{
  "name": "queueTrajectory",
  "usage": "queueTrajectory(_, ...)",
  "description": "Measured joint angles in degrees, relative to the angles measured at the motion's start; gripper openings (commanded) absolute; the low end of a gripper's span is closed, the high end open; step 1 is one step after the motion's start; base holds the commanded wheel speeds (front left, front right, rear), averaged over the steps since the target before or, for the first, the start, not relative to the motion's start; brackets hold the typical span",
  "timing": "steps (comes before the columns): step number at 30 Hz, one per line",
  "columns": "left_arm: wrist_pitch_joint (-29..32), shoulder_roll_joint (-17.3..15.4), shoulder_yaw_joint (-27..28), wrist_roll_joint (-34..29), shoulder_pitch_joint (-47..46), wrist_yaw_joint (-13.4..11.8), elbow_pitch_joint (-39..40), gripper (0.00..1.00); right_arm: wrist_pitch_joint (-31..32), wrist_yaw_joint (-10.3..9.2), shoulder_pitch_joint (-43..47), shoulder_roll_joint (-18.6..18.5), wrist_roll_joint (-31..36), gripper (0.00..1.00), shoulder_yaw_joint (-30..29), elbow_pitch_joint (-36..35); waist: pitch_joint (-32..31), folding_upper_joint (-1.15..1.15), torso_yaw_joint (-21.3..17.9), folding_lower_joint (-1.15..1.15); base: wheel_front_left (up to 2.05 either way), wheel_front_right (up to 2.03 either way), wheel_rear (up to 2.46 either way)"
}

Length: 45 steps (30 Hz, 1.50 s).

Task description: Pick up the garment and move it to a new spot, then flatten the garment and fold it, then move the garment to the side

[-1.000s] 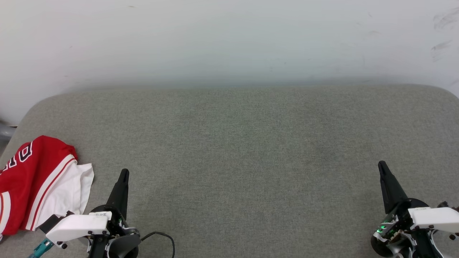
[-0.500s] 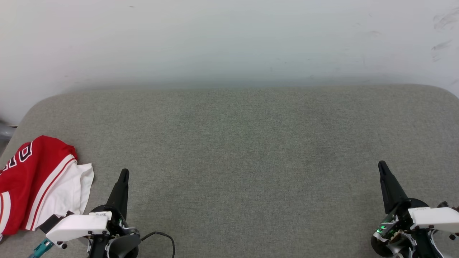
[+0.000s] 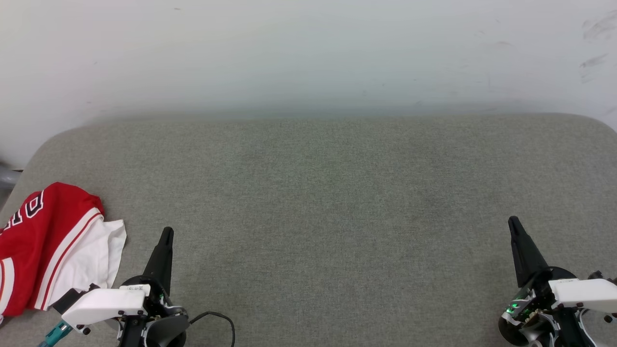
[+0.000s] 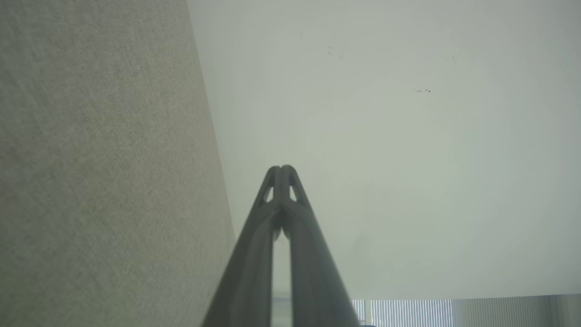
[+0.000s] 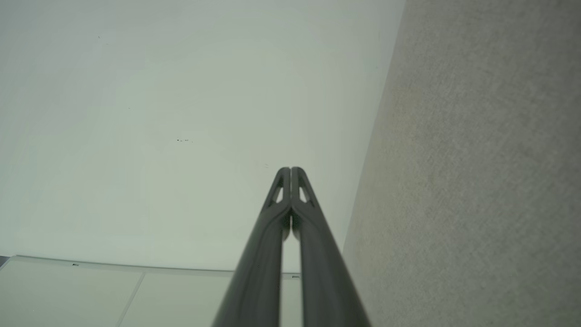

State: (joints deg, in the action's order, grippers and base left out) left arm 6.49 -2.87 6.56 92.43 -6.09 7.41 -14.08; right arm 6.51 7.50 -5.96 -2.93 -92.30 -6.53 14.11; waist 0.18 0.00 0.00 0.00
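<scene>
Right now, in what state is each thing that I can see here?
garment: crumpled in a heap, unfolded, lying at the left end of the grey cushion, not held.
left claw: shut, empty, apart from the garment.
right claw: shut, empty, over the cushion's right end.

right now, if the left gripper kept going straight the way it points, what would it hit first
Probably the pale white wall: the shut left gripper aims over the grey fabric surface, nothing between. The red and white jersey garment lies to its left.
</scene>
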Motion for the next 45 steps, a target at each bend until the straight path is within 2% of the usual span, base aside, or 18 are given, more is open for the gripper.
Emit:
queueTrajectory(4, 0.0, 0.0, -0.02, 0.0, 0.0, 0.0, 0.0, 0.0, 0.0, 0.0, 0.0, 0.0, 0.0, 0.0, 0.0, 0.0, 0.0, 0.0, 0.0, 0.0, 0.0, 0.0, 0.0)
queueTrajectory(5, -0.03, 0.02, -0.05, 0.0, 0.14, -0.02, -0.32, 1.0, 0.0, 0.0, 0.18, 0.0, 0.01, 1.0, 0.03, 0.31, 0.0, 0.0, 0.0, 0.0, 0.0, 0.0, 0.0)
queueTrajectory(11, -0.55, 0.23, -0.85, 0.03, 2.47, -0.1, -2.01, 1.0, -0.52, -0.01, 2.77, 0.08, 0.01, 1.0, 0.4, 1.99, 0.01, 0.0, 0.01, 0.0, 0.0, 0.0, 0.0)
queueTrajectory(29, -5.45, 0.21, -6.59, -1.74, 2.47, -0.1, 6.06, 1.0, -5.26, -0.01, 3.76, 0.12, 0.85, 1.0, 3.86, -5.8, -0.04, 0.0, 0.18, 0.0, 0.0, 0.0, 0.0)
queueTrajectory(38, -7.5, 0.12, -8.42, -7.35, 2.59, -0.1, 9.34, 1.0, -7.51, -0.01, 3.97, -0.65, 4.49, 1.0, 5.71, -8.86, -0.01, 0.0, 0.23, 0.0, 0.0, 0.0, 0.0)
queueTrajectory(45, -9.02, 0.07, -9.69, -14.72, 2.63, -0.1, 10.65, 1.0, -9.03, -0.01, 4.23, -1.52, 13.4, 1.0, 6.19, -9.67, 0.05, 0.0, 0.27, 0.0, 0.0, 0.0, 0.0)
